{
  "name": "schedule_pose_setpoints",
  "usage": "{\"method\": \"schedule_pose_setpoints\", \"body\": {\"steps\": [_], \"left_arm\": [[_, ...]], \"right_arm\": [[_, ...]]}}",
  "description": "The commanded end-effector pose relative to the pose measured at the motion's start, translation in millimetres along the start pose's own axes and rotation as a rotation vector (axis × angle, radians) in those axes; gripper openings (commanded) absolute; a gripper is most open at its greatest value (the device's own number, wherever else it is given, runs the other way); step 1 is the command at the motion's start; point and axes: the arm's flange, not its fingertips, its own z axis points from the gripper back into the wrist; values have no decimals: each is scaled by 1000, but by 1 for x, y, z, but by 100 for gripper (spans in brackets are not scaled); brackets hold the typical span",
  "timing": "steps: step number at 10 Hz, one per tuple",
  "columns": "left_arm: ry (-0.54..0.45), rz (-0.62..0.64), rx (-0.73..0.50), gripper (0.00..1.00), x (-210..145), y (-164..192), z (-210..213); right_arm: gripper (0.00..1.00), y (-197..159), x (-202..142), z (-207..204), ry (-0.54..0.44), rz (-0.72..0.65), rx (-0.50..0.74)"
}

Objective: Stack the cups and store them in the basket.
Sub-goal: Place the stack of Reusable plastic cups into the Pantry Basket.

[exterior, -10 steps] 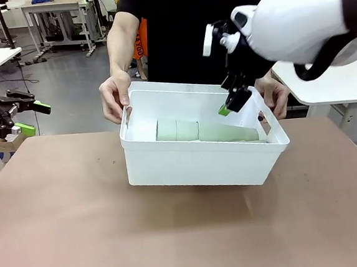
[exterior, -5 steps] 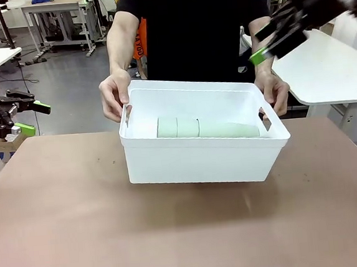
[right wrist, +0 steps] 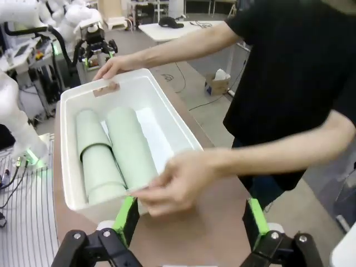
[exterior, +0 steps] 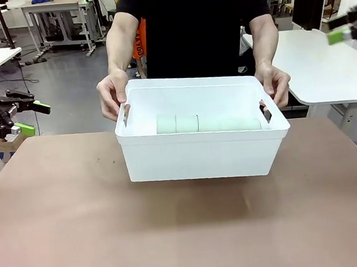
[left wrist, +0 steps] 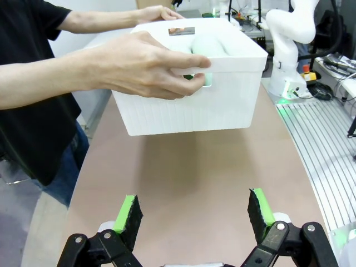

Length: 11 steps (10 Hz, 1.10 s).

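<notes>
In the middle of the front view, the white rectangular plastic basket with solid walls and a rolled rim (exterior: 193, 160) is held by a person in a black shirt (exterior: 194, 26), who stands at the far side of the brown table (exterior: 175, 234). One hand of the person (exterior: 114, 94) grips the short wall at the left of the frame, and the other hand (exterior: 273, 83) grips the short wall at the right, at the handle cutouts. A shadow lies on the table under the basket, but it cannot be told for sure if the bottom touches the surface. Inside the basket the pale mint-green plastic cups (exterior: 206, 122) lie on their sides, nested into stacks; in the right wrist view two such stacks (right wrist: 114, 153) lie side by side along the long wall. At the far left edge of the front view the left gripper (exterior: 22, 119) hangs beside the table with its green pads spread apart and nothing between them, and the left wrist view shows the same wide gap over bare table. At the upper right corner of the front view the right gripper (exterior: 344, 30) is partly cut by the frame edge; in the right wrist view its fingers (right wrist: 125, 218) stand wide apart and hold nothing.
</notes>
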Motion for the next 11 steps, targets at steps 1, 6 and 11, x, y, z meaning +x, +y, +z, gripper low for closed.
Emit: {"method": "schedule_pose_setpoints", "body": {"steps": [1,6,11], "left_arm": [[-2,2,-4,100,3,-2,0],[-2,2,-4,100,3,-2,0],[-2,2,-4,100,3,-2,0]], "right_arm": [[100,-28,-38,-5,-37,-28,39],[100,-51,-90,-8,-13,-6,95],[100,-48,-95,-8,-6,-88,52]]}}
